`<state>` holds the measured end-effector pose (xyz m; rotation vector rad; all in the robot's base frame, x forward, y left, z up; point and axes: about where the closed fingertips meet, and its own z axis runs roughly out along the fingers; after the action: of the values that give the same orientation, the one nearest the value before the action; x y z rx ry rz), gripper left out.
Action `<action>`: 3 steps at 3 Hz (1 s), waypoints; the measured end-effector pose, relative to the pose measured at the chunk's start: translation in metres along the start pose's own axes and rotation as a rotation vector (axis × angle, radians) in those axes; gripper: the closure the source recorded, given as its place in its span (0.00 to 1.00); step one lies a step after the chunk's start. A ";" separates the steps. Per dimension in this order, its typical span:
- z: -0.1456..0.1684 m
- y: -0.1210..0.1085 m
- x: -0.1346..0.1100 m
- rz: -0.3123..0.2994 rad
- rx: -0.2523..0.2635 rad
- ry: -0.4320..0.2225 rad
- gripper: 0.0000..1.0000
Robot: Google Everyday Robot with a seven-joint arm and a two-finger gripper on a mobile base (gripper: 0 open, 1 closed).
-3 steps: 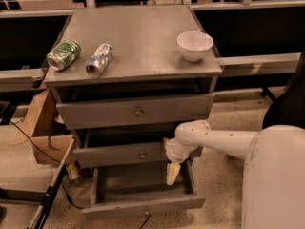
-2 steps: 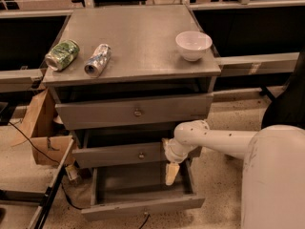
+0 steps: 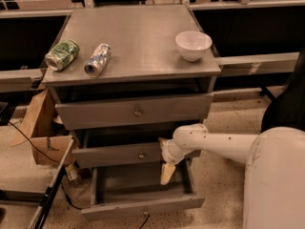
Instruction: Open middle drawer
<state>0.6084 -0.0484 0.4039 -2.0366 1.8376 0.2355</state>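
Observation:
The grey three-drawer cabinet (image 3: 133, 46) fills the centre of the camera view. The middle drawer (image 3: 109, 155) is the wide panel with a small brass knob (image 3: 141, 155), and a dark gap shows above it. My gripper (image 3: 165, 168) sits at the right part of that panel, right of the knob, on the end of my white arm (image 3: 214, 144), which comes in from the right. Its pale tip hangs down over the bottom drawer (image 3: 143, 206), which is pulled far out. The top drawer (image 3: 133, 111) has its own knob.
On the cabinet top lie a green can (image 3: 62, 55) and a silver can (image 3: 97, 59) on their sides, and a white bowl (image 3: 193, 45) stands at the right. An open cardboard box (image 3: 45, 137) sits on the floor to the left, with cables near it.

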 end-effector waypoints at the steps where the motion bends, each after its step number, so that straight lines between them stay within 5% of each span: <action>1: 0.009 -0.013 -0.023 0.015 0.117 -0.069 0.00; 2: 0.006 -0.025 -0.030 0.025 0.175 -0.103 0.00; 3: -0.002 -0.021 -0.023 0.018 0.162 -0.075 0.00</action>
<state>0.6256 -0.0269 0.4174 -1.8774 1.7700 0.1594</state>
